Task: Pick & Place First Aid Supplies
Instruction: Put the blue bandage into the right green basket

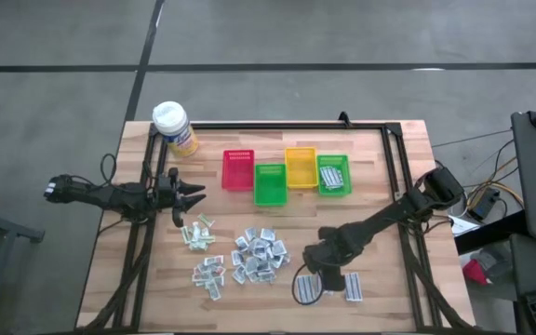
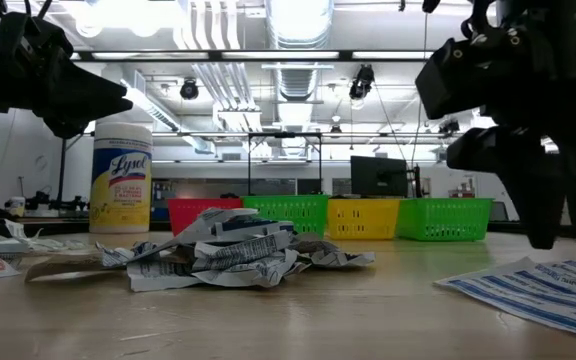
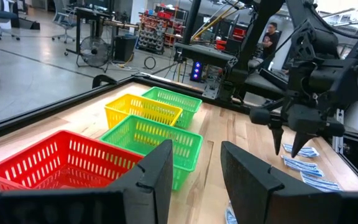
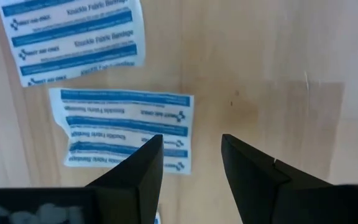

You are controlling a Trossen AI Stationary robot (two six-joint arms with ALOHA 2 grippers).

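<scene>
High view first: the row of little bins sits toward the back of the counter, red bin, green bin, yellow bin, and a second green bin that already has striped strips lying in it. Nearer than the bins lie loose heaps of packets: a central pile of silvery wrappers, with pale sachets to the left of it. The right gripper hangs over the blue-striped bandage strips, nearer than the second green bin. The left gripper waits left of the red bin, close to the Lysol canister.

Low view: the crinkled wrapper heap sits in front of the bins, and the striped strips lie flat at the right, the dark right arm above them.

Left wrist view: its fingers stand moderately apart with nothing between them, facing the bins.

Right wrist view: the fingers are spread and empty, just above a bandage strip on bare wood.

My read: this is the approach to picking a strip. Next it must come straight down, pinch a thin flat edge cleanly, then carry it to the second green bin.
</scene>
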